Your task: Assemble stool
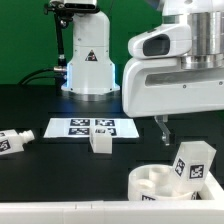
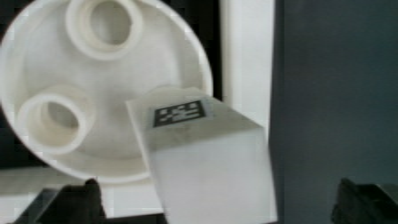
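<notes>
The round white seat disc (image 1: 150, 184) lies at the front, on the exterior view's right, with its round sockets facing up; it also shows in the wrist view (image 2: 98, 95). A tagged white leg (image 1: 193, 161) stands tilted in the disc and rises toward the wrist camera (image 2: 205, 150). My gripper (image 1: 163, 134) hangs just above the disc, next to this leg. In the wrist view my gripper (image 2: 217, 205) is open, with the dark fingertips (image 2: 71, 203) wide apart on either side of the leg and not touching it. A second leg (image 1: 100, 142) lies at mid-table. A third leg (image 1: 12, 142) lies at the exterior view's left.
The marker board (image 1: 82, 127) lies flat behind the second leg. The robot's white base (image 1: 90, 60) stands at the back with cables beside it. A white strip (image 2: 249, 60) runs along the seat disc's edge on the dark table.
</notes>
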`<state>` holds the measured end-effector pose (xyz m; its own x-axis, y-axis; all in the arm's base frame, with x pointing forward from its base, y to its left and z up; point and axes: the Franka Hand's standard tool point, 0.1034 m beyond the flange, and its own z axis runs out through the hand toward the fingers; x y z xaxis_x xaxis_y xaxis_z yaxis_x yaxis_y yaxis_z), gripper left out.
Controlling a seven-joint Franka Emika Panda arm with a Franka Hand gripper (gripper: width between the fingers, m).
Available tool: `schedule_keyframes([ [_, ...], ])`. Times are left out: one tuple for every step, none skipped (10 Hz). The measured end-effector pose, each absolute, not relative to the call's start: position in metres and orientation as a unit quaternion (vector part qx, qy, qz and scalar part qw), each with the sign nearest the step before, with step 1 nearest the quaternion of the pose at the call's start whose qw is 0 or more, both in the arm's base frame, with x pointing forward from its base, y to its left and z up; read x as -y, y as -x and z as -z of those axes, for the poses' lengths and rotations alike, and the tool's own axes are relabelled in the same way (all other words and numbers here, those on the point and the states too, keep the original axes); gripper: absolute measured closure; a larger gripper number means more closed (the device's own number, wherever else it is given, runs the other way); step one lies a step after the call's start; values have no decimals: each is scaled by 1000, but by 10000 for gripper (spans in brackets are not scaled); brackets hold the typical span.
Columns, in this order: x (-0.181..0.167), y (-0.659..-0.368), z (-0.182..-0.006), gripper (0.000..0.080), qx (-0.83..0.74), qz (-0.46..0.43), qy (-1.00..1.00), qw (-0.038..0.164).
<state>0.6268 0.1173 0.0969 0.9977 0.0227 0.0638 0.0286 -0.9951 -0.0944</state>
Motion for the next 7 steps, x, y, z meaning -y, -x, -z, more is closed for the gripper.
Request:
schedule_keyframes([
  [-117, -627, -97, 150, 78, 34, 996, 37],
  [-119, -627, -97, 150, 212, 38, 976, 12],
  [-128, -621, -94, 150, 290, 33, 956, 3],
  [-127, -621, -94, 150, 346, 31, 938, -1],
  [-124, -621, -94, 150, 369, 30, 929, -4],
  [-123, -621, -93, 150, 393, 30, 919, -6],
  [-121, -622, -92, 150, 425, 29, 905, -9],
])
